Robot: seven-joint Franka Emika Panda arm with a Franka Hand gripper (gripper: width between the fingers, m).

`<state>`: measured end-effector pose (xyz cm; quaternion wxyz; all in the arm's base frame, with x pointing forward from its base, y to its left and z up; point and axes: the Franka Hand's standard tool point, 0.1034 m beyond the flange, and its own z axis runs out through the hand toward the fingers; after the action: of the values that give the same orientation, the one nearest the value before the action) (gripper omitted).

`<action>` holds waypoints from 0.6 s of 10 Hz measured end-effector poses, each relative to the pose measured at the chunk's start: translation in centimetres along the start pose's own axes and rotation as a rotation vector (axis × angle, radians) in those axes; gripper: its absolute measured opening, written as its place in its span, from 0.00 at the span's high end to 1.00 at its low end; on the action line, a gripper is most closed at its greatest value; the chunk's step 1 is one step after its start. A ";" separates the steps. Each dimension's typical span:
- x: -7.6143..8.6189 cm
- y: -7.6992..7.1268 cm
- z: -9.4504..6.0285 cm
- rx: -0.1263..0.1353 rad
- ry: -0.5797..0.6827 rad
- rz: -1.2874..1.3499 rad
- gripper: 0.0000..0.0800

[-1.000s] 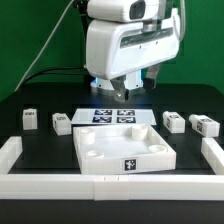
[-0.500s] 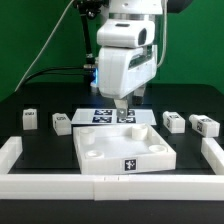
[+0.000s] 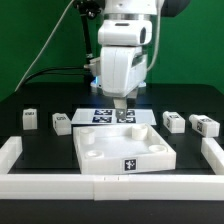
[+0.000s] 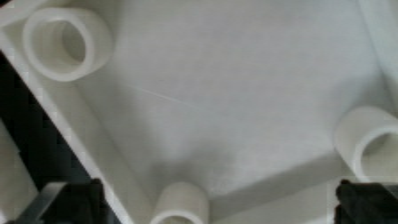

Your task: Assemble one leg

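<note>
Four small white legs with marker tags stand on the black table: two at the exterior view's left [image 3: 30,119] [image 3: 62,122] and two at its right [image 3: 174,121] [image 3: 204,125]. The large white square tray [image 3: 100,165] lies in front, with corner posts. My gripper [image 3: 122,107] hangs over the tray. It touches no leg. In the wrist view my gripper [image 4: 217,198] is open and empty, its dark fingers [image 4: 365,196] far apart, with the tray's inside [image 4: 231,100] and its posts below. No leg shows in the wrist view.
White rails border the table at the exterior view's left [image 3: 10,150], front [image 3: 100,188] and right [image 3: 213,152]. A cable [image 3: 50,60] runs down behind the arm at the left. A green wall stands behind.
The wrist has turned about its vertical axis since one second ago, so the broad white housing now looks narrow. Since half a second ago it has hardly moved. The legs and tray have not moved.
</note>
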<state>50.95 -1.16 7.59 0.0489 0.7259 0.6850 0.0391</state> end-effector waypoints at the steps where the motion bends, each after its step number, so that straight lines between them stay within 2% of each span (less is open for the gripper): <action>1: -0.4 -0.7 0.5 0.012 -0.004 -0.102 0.19; 2: -0.1 -0.9 0.8 0.011 -0.012 -0.158 0.19; 3: 0.4 -1.2 1.3 -0.005 -0.018 -0.218 0.19; 6: 0.2 -1.3 1.3 -0.001 -0.020 -0.217 0.19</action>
<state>49.83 -0.86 6.08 0.0599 0.6478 0.7590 0.0268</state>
